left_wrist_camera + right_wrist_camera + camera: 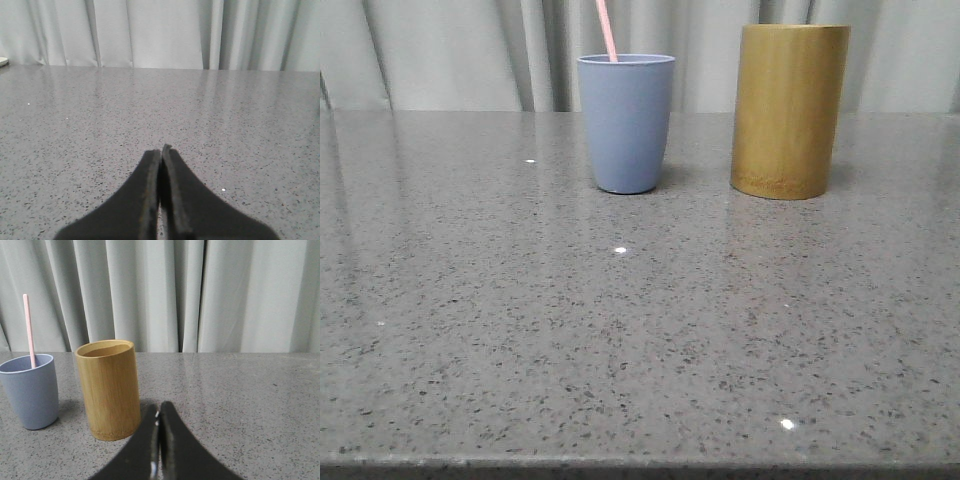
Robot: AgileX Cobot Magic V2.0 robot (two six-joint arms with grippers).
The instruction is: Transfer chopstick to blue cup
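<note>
Chopstick (607,30), a thin pink stick, stands in the blue cup (626,122), leaning slightly left, its upper end running out of the top of the front view.

Nearest in the front view is bare table (620,350): grey speckled stone with a glossy finish and a few bright glints of reflected light. Farther back, near the table's far edge, stands the cup, and just to its right, apart from it, a taller bamboo holder (789,110). Behind both hangs a pale grey pleated curtain (450,50), closing off the room.

In the left wrist view, the left gripper (161,152) has its two dark fingers pressed together with nothing between them, low over open tabletop, with the curtain beyond.

In the right wrist view, the right gripper (158,412) is likewise closed on nothing, fingers meeting in a thin seam. The holder (108,389) stands near its tips, between them and the cup (30,390). The chopstick (29,330) rises from the cup, well apart from these fingers and touched by neither gripper.
</note>
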